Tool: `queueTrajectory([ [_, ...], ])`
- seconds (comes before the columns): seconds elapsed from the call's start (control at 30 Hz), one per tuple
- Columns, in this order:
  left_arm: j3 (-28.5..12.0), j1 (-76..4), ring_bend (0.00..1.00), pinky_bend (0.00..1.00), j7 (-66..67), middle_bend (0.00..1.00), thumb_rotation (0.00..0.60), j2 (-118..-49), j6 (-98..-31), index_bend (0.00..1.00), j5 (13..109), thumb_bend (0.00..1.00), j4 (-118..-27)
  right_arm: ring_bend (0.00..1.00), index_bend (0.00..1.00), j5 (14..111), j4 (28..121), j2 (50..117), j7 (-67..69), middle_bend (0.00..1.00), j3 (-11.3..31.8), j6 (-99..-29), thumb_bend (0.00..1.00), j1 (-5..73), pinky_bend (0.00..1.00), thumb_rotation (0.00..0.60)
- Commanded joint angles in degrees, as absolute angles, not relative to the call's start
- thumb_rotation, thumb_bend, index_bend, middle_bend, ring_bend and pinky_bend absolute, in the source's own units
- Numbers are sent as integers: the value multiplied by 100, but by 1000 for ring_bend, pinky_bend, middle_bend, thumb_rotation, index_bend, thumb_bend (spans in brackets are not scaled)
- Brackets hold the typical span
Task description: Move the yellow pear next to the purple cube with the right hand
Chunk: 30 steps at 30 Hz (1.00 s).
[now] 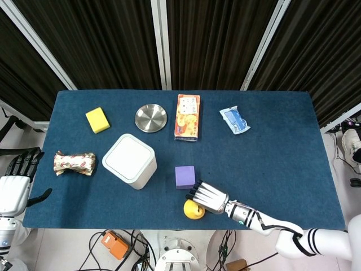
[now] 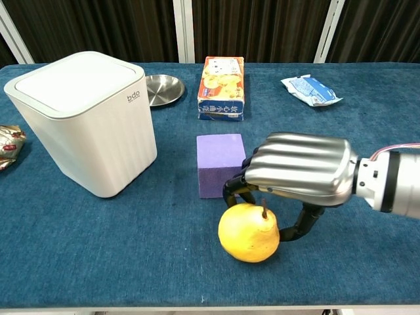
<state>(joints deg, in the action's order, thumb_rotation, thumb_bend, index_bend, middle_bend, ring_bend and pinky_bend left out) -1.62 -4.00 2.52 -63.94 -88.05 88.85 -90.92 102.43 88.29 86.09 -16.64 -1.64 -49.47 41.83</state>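
The yellow pear point(image 1: 194, 209) point(image 2: 249, 232) is upright near the table's front edge, just in front of the purple cube point(image 1: 185, 176) point(image 2: 220, 164). My right hand point(image 1: 208, 196) point(image 2: 298, 170) holds the pear, black fingers arched over its top and the thumb curled round its right side. Whether the pear touches the cloth I cannot tell. My left hand point(image 1: 15, 179) hangs off the table's left edge, fingers apart and holding nothing.
A white lidded bin point(image 1: 130, 161) point(image 2: 82, 119) stands left of the cube. Behind it lie a snack box point(image 1: 187, 117) point(image 2: 222, 87), a steel dish point(image 1: 150, 118) point(image 2: 163, 88) and a blue-white packet point(image 1: 234, 119) point(image 2: 311, 90). A yellow sponge point(image 1: 97, 119) and a foil wrapper point(image 1: 74, 162) lie far left.
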Motion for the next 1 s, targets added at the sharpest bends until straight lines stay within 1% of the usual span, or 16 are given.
queueTrajectory([
  [0.03, -161, -377, 0, 93, 221, 8, 600, -6389, -8855, 0, 8905, 133, -9081, 401, 319, 10216, 8743, 8681, -1650, 478, -197, -4929, 368, 4228, 469, 600],
  [0.1, -162, -372, 0, 92, 199, 8, 600, -6385, -8865, 0, 8907, 133, -9072, 363, 200, 10199, 8735, 8691, -1679, 438, -211, -4937, 368, 4233, 454, 600],
  [0.13, -163, -372, 0, 92, 187, 8, 600, -6383, -8864, 0, 8905, 133, -9066, 354, 165, 10190, 8740, 8690, -1718, 428, -218, -4950, 368, 4232, 450, 600],
  [0.17, -163, -373, 0, 92, 179, 8, 600, -6380, -8862, 0, 8904, 133, -9063, 341, 106, 10187, 8748, 8688, -1746, 413, -224, -4967, 368, 4229, 444, 600],
  [0.2, -162, -374, 0, 92, 170, 8, 600, -6375, -8860, 0, 8907, 133, -9062, 331, 64, 10186, 8757, 8683, -1778, 403, -230, -4985, 368, 4225, 438, 600],
  [0.27, -159, -373, 0, 93, 159, 8, 600, -6369, -8865, 0, 8918, 133, -9059, 316, 11, 10194, 8789, 8670, -1823, 387, -248, -5043, 368, 4213, 430, 600],
  [0.43, -157, -354, 0, 92, 143, 8, 600, -6369, -8907, 0, 8935, 133, -9053, 299, 0, 10239, 8897, 8580, -1880, 369, -301, -5224, 368, 4170, 429, 600],
  [0.53, -154, -341, 0, 92, 137, 8, 600, -6371, -8936, 0, 8949, 133, -9051, 289, 0, 10322, 9022, 8458, -1867, 360, -356, -5455, 368, 4093, 429, 600],
  [0.67, -162, -330, 0, 92, 139, 8, 600, -6376, -8959, 0, 8946, 133, -9048, 267, 0, 10453, 9305, 8147, -1689, 334, -490, -5910, 368, 3898, 429, 600],
  [0.8, -170, -323, 0, 92, 131, 8, 600, -6376, -8966, 0, 8929, 132, -9052, 243, 0, 10634, 9560, 7649, -1484, 310, -677, -6622, 368, 3548, 421, 600],
  [0.87, -174, -319, 0, 92, 140, 8, 600, -6379, -8974, 0, 8927, 133, -9060, 208, 0, 10672, 9620, 7360, -1503, 279, -784, -7018, 368, 3287, 382, 600],
  [0.93, -176, -316, 0, 92, 156, 8, 600, -6387, -8985, 0, 8932, 133, -9064, 151, 0, 10578, 9721, 7071, -1610, 225, -885, -7317, 368, 3000, 318, 600],
  [1.0, -174, -319, 0, 92, 161, 8, 600, -6403, -9009, 0, 8973, 133, -9056, 60, 0, 10365, 9857, 6743, -1663, 141, -998, -7707, 368, 2602, 211, 600],
])
